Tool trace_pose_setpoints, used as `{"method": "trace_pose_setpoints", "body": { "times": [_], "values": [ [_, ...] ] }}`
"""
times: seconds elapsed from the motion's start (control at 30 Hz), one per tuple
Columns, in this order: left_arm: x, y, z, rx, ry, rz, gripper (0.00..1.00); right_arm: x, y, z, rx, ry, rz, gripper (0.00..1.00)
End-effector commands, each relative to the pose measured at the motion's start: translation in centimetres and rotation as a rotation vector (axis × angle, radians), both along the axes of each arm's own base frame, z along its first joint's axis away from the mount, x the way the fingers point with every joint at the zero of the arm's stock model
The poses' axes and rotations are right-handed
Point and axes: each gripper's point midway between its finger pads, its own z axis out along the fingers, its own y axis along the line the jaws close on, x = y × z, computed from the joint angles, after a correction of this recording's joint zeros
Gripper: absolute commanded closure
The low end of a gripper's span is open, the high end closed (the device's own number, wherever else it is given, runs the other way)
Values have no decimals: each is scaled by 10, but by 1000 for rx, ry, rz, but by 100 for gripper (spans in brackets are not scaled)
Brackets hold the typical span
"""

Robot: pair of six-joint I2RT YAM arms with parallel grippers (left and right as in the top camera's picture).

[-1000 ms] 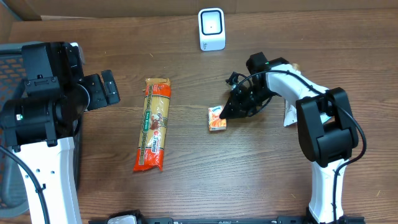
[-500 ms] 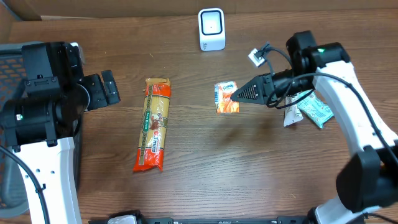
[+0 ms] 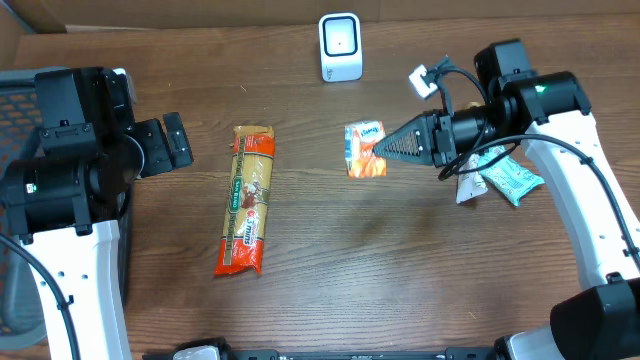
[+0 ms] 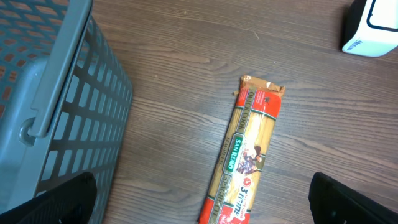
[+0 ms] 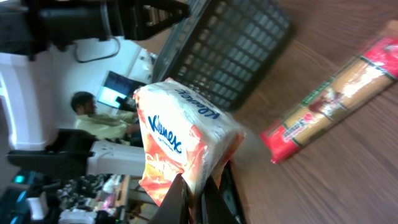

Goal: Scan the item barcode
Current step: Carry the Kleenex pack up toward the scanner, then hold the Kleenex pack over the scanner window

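One orange-white plastic tissue pack, reading "Kleenex", was pinched in the closed right claw, at 6 o'clock of one white box scanner. One long red pasta packet, "San Remo", lay on the wooden surface at the pack's 8 o'clock. Left claw gaped wide, empty.

I list one spaghetti packet, red and yellow, lying flat on the wooden table. Well to the left of the spaghetti packet stands a grey mesh basket. Far to the right of the spaghetti packet lie a teal packet and a white packet, touching each other.
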Motion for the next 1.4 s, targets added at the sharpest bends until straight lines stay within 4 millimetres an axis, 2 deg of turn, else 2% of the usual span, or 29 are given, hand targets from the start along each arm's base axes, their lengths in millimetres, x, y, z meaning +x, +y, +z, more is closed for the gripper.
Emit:
{"method": "trace_pose_setpoints", "body": {
  "times": [0.0,0.07,0.13,0.27,0.37,0.57,0.73,0.93,1.03,1.27,1.37],
  "values": [
    [1,-1,1,6,-2,-18,0,22,-5,-1,-234,15,-158,97],
    [2,-1,1,6,-3,-18,0,37,-8,-3,-368,-15,-263,97],
    [2,-1,2,6,-3,-18,0,52,-12,4,-469,-76,-366,97],
    [2,-1,2,6,-3,-18,0,94,-32,17,-678,-229,-656,97],
    [2,-1,1,6,-3,-18,0,121,-39,15,-815,-340,-807,97],
    [2,-1,2,6,-3,-18,0,185,-38,-16,-1030,-497,-993,97],
    [2,-1,2,6,-3,-18,0,237,-39,-50,-1168,-649,-1053,96],
    [1,-1,1,5,-3,-18,0,290,-12,-96,-1263,-920,-888,96],
    [1,-1,1,6,-2,-18,0,308,-1,-117,-1295,-1026,-821,96],
    [2,-1,2,6,-3,-18,0,325,13,-164,-1407,-1197,-608,96],
    [2,-1,2,6,-3,-18,0,326,15,-172,-1438,-1237,-543,96]
  ]
}}
